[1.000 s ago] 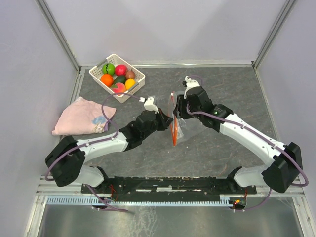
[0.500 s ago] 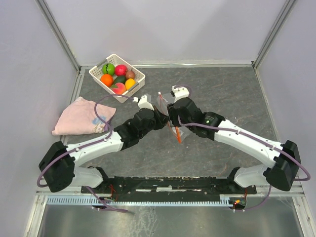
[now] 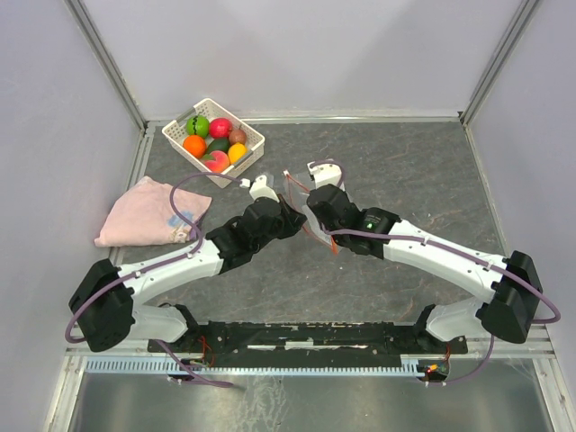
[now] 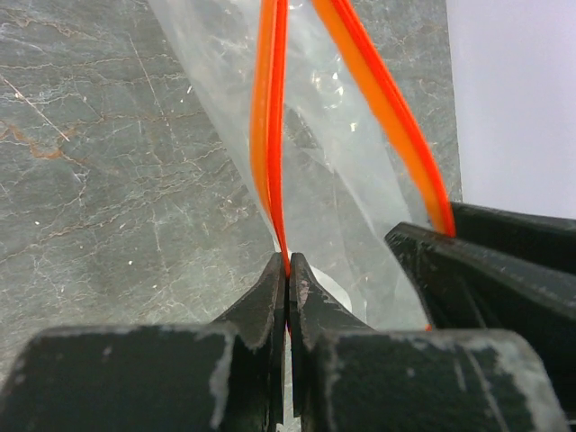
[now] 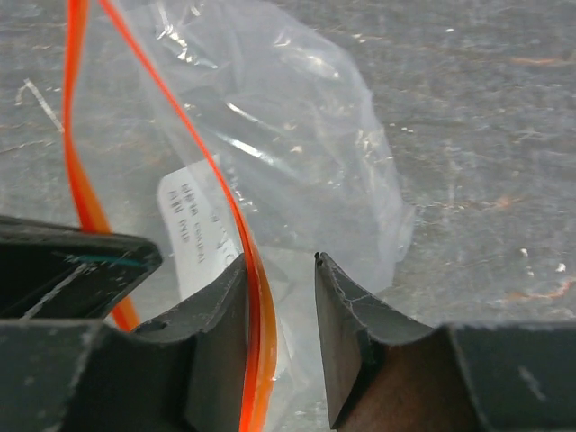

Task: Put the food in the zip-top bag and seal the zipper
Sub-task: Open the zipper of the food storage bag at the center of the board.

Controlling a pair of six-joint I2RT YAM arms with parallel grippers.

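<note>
At desk [image 3: 405, 162] centre, left end effector [image 4: 288, 267] pinches the zipper [image 4: 268, 135], right end effector [image 5: 280, 270] gapes; probably clamp next, spreading the zip-top bag [image 5: 297, 117].

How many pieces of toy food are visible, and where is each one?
7, all in the white basket: bright green and red-pink farthest, brownish, orange and dark green in between, yellow and peach nearest. More may hide underneath.

Bright even light; glare on the zip-top bag [image 5: 297, 135].

Left claw [image 4: 288, 263] clamped shut; right claw [image 5: 280, 263] parted (wrists nearly touching).
</note>
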